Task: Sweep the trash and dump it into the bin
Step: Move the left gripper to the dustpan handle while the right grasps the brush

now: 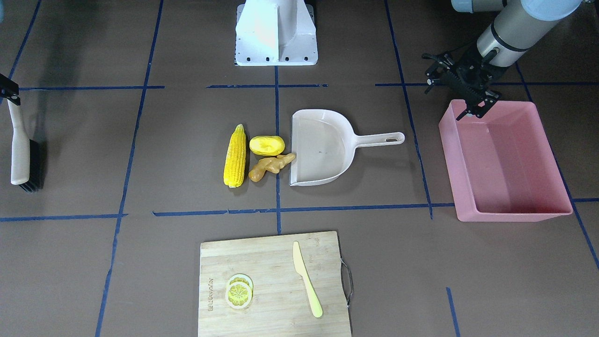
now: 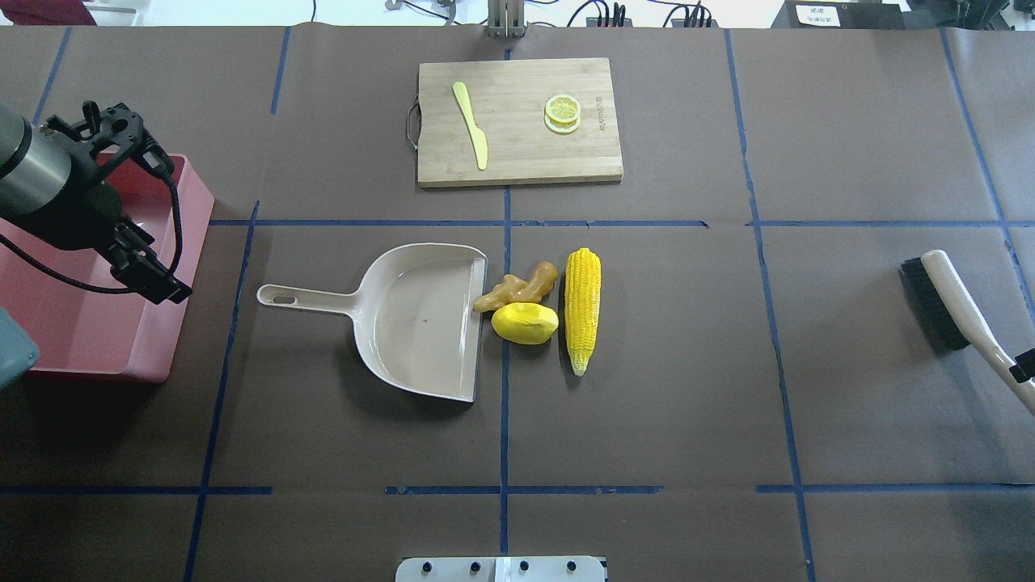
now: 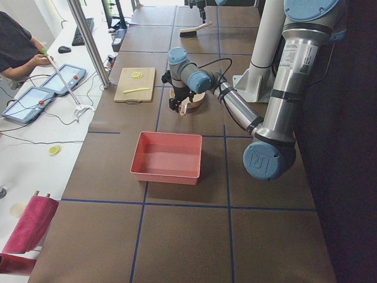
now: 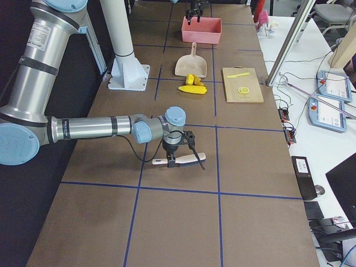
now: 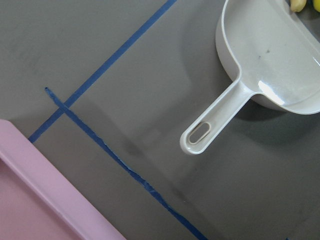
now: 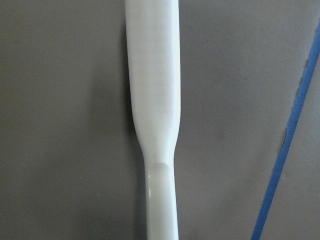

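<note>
Front: corn cob (image 1: pixel 235 157), yellow lump (image 1: pixel 266 145), ginger root (image 1: pixel 271 166) bunched mid-table, ginger tip touching dustpan (image 1: pixel 323 147) lip. Dustpan sits between trash and pink bin (image 1: pixel 514 216). Left gripper (image 1: pixel 473 112) above bin corner, jaws apart, empty.
Overhead: cutting board (image 2: pixel 517 153) with knife (image 2: pixel 470 125), lemon slices (image 2: pixel 562 113) beyond trash. Right gripper (image 2: pixel 1024 365) at brush (image 2: pixel 942 303) handle, well apart from trash; closed or not, can't tell.
Right wrist: handle fills frame.

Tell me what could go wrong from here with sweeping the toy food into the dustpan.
Nothing holds the dustpan: the left gripper hangs near the bin, so a sweep may shove the pan away.
The corn cob lies side-on, almost as long as the pan's mouth; if it skews, an end could miss.
The ginger root touches the lip and might jam there.
</note>
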Controlling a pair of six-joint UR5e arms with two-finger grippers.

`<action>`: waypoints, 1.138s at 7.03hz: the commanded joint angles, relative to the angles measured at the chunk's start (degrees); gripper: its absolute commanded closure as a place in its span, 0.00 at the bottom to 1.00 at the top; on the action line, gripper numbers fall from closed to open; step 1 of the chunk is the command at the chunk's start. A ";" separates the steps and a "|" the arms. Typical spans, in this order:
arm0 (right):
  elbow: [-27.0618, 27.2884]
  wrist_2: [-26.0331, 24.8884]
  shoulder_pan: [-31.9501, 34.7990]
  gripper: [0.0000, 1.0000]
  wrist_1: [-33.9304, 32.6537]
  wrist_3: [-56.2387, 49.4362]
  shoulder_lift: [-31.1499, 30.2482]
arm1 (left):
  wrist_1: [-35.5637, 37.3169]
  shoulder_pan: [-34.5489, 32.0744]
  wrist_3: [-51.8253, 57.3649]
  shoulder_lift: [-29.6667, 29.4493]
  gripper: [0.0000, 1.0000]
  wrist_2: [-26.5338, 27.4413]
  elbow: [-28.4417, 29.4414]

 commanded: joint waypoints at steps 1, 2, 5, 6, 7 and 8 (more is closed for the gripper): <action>-4.39 0.17 -2.05 0.03 4.56 1.05 -0.15 | -0.02 0.33 0.00 -0.10 0.00 -0.13 -0.39; -6.07 0.53 -3.01 0.05 8.52 3.93 -0.15 | -0.02 0.33 0.00 -0.10 0.00 -0.13 -0.48; -6.01 2.71 -3.81 1.00 10.76 5.02 -0.06 | -0.02 0.85 -0.09 -0.10 0.00 -0.13 -1.10; -4.52 2.99 -4.77 1.00 10.67 5.02 -0.06 | -0.02 2.08 -0.09 -0.19 0.00 0.04 -1.10; -2.68 2.73 -5.38 1.00 10.67 5.19 -0.15 | 0.06 3.31 -0.09 -1.41 0.00 0.13 -0.49; 0.21 2.81 -5.56 1.00 10.23 7.37 -0.06 | 0.41 6.19 -0.09 -3.77 0.00 0.31 -0.22</action>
